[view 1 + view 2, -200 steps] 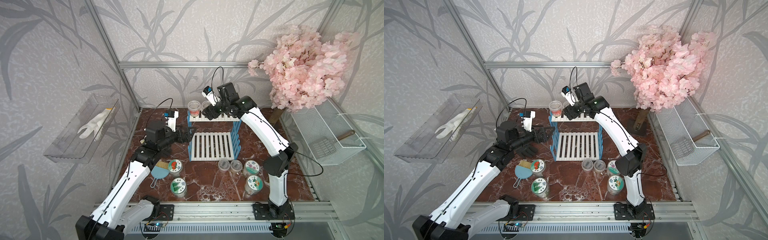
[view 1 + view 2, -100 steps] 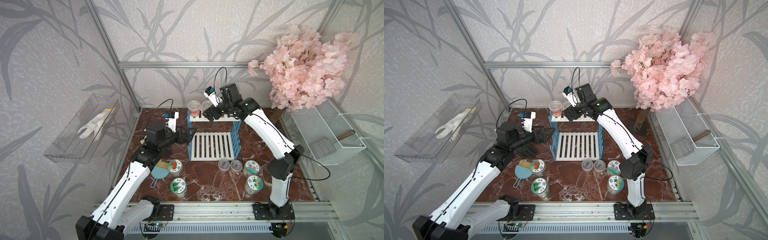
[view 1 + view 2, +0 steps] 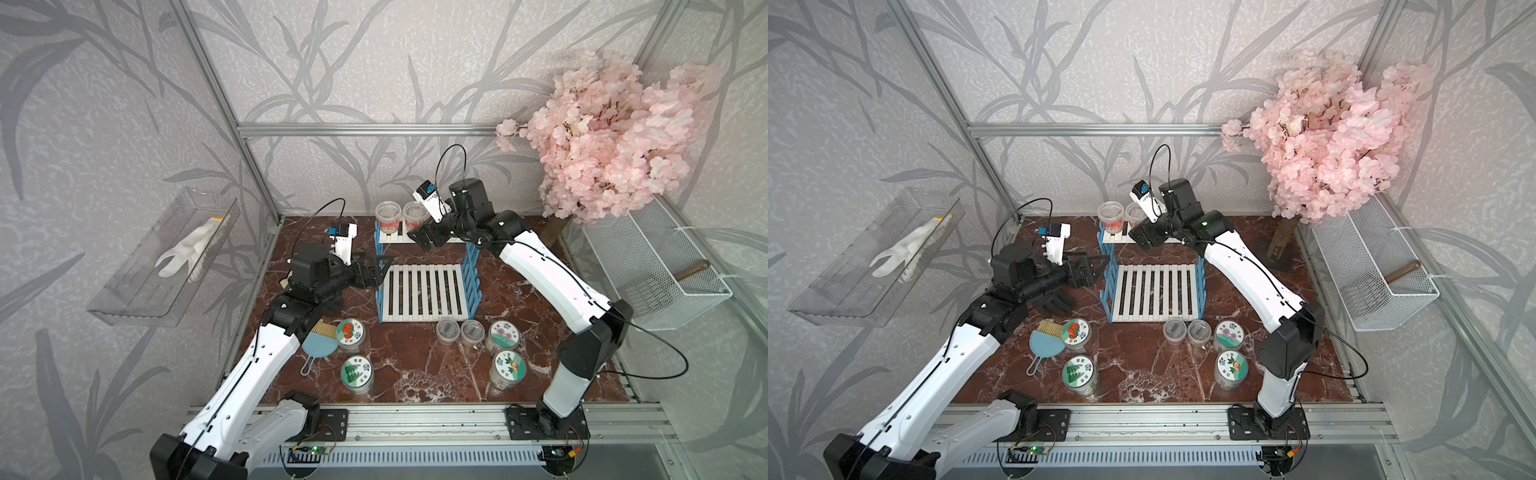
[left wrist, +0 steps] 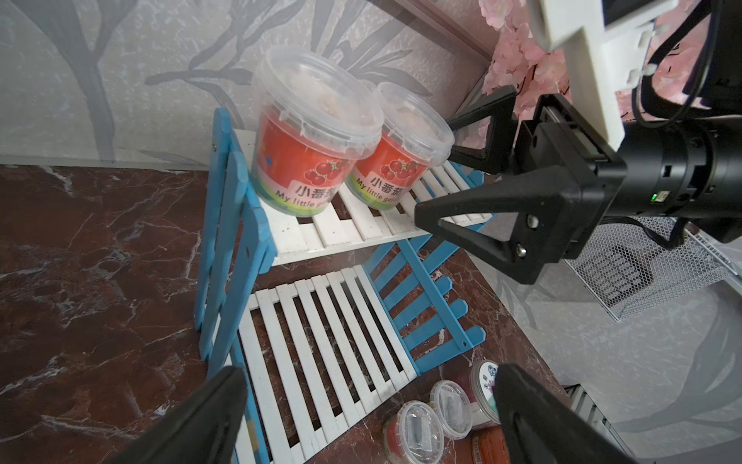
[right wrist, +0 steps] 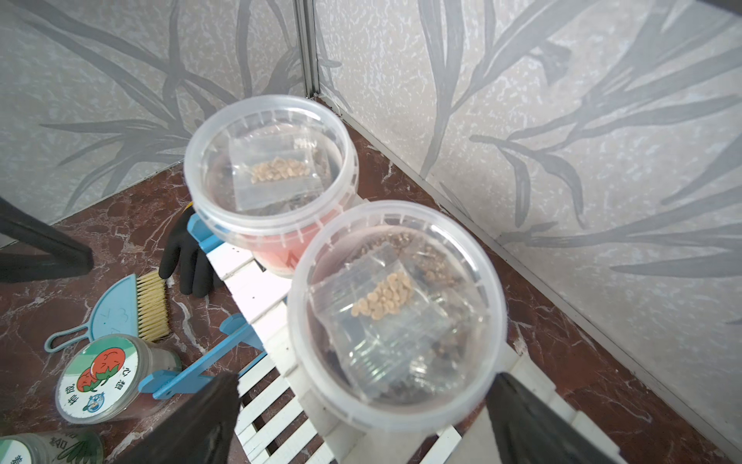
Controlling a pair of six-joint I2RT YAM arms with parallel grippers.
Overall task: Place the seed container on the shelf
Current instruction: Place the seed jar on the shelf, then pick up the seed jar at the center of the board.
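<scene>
The seed container [image 5: 395, 317] is being borne on the upper tier of the shelf [image 4: 321, 237] beside a second tub [image 5: 269, 160], the right gripper [image 5: 363, 385] being held open about it, the left gripper [image 4: 367, 373] open nearby.

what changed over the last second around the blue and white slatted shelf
The right gripper opened wide, letting go of the clear plastic seed tub with the red tomato label, and drew back slightly. The tub stands on the upper tier of the blue and white slatted shelf beside a matching tub. The left gripper, open beside the shelf, stayed put, as did the matching tub.
</scene>
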